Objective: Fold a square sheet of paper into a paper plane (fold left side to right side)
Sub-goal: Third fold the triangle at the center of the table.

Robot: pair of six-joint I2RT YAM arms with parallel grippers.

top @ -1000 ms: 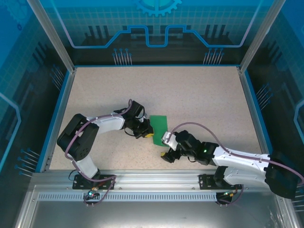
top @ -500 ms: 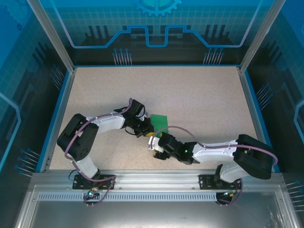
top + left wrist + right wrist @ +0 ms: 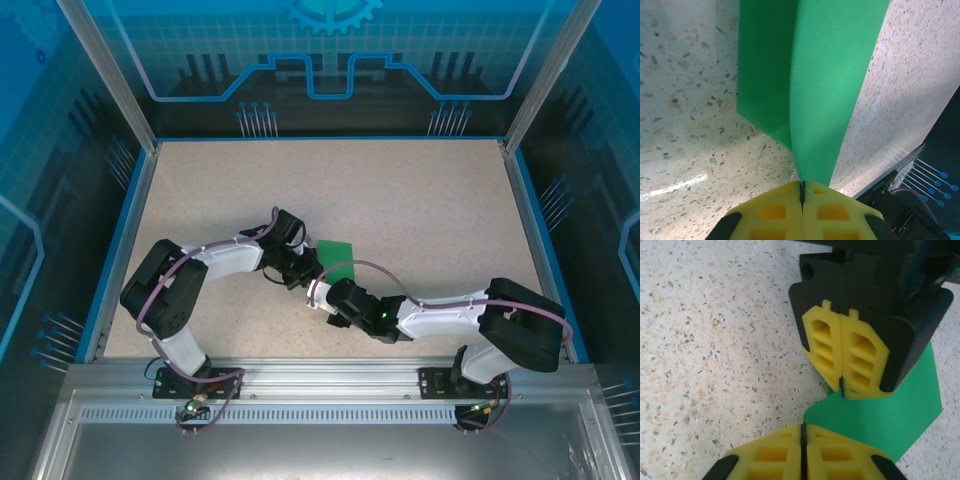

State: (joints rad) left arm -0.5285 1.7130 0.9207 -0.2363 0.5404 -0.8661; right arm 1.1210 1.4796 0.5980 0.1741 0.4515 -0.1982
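Step in hand, by my reading: the left-to-right fold. My left hand is clenched on a corner of the green sheet of paper, which curls up into the grip near mid-worktop. My right hand is closing on the paper's edge, which is between its tips. Next move: carry the flap over and match edges. There is open room far and right, but the hands crowd each other.

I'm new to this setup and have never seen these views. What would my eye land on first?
The bright green sheet of paper jumps out against the speckled table, with a crease running up it from where it is pinched. The left tool is shut on that end with its yellow fingers. In the right wrist view the right tool is closing on the paper's edge and faces the left tool.
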